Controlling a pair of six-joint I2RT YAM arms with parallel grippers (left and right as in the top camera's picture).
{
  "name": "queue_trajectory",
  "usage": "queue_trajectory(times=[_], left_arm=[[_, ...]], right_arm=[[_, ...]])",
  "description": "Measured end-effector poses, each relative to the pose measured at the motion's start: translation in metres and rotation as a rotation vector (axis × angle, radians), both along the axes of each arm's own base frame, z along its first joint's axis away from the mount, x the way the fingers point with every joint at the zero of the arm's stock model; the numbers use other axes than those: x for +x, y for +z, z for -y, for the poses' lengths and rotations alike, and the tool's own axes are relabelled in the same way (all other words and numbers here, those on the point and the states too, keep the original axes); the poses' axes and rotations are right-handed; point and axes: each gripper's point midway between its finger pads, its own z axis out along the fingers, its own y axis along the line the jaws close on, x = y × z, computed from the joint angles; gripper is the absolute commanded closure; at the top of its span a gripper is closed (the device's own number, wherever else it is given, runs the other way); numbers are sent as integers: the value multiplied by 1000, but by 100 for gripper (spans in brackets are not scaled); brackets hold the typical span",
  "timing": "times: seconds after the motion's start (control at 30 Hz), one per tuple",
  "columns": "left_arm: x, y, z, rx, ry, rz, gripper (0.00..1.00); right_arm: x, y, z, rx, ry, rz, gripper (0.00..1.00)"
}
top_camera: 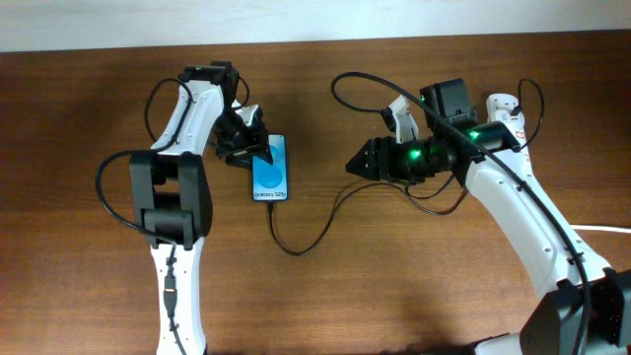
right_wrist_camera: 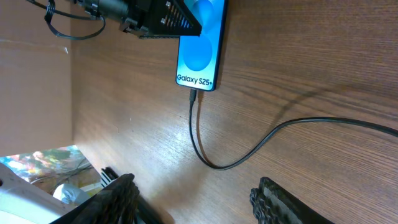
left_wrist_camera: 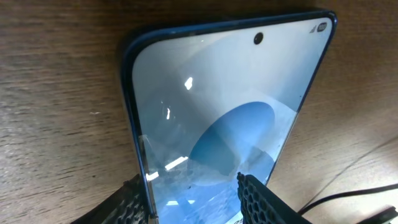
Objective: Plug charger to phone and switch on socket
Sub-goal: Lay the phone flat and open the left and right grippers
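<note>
The phone (top_camera: 270,172) lies flat on the wooden table, its blue-and-white screen up and reading "Galaxy S25+". My left gripper (top_camera: 252,144) is partly open at its upper part. In the left wrist view the right finger is over the phone's screen, the left one at its left edge. The thin black charger cable (top_camera: 296,249) has its tip in the phone's bottom edge, loops on the table and runs right. In the right wrist view the phone (right_wrist_camera: 202,56) and cable (right_wrist_camera: 214,163) lie ahead of my right gripper (right_wrist_camera: 199,202), which is open and empty. The socket (top_camera: 503,105) is partly hidden behind my right arm.
My right gripper (top_camera: 357,166) hovers right of the phone, over the cable's run. A thick white cord (top_camera: 603,229) shows at the right edge. The robots' thick black cables arc above both arms. The table's far edge runs along the top of the overhead view.
</note>
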Motion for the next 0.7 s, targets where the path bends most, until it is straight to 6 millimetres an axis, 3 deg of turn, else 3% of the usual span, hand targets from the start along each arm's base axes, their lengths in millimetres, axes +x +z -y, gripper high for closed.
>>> queue_trajectory(times=[0.53, 0.7], left_arm=[[0, -3, -14, 158, 20, -3, 46], [-1, 15, -20, 197, 13, -8, 47]], right_arm=[[0, 0, 0, -2, 6, 4, 35], [-1, -1, 1, -10, 24, 18, 31]])
